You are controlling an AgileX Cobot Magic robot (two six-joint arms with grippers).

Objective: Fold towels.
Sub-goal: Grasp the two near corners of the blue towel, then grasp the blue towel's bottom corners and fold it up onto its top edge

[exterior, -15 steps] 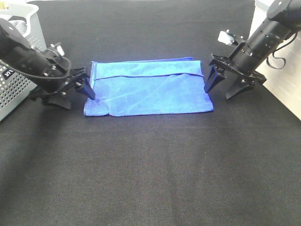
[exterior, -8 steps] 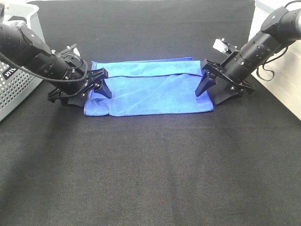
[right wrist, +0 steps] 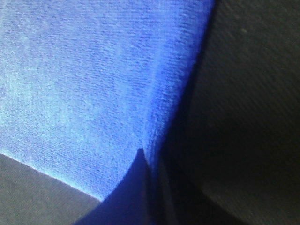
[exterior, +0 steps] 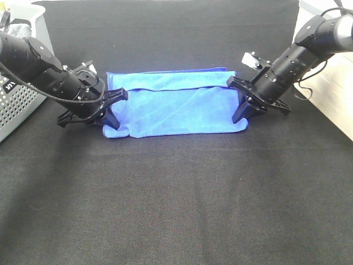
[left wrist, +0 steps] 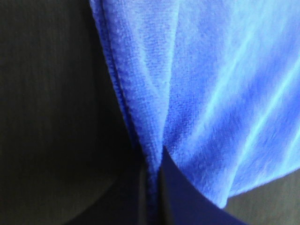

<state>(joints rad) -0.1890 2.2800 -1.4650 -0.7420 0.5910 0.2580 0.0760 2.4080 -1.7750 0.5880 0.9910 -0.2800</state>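
Observation:
A blue towel, folded once, lies flat on the black table. My left gripper is at the towel's left edge, its fingers closed on the edge. The left wrist view shows the towel's edge pinched between the dark fingers. My right gripper is at the towel's right edge. The right wrist view shows the towel's edge caught between its dark fingers.
A grey perforated basket stands at the far left, behind my left arm. A white surface runs along the table's right side.
Both grippers moved inward from beside the towel onto its left and right edges and closed on them. The towel's left edge shifted slightly right.

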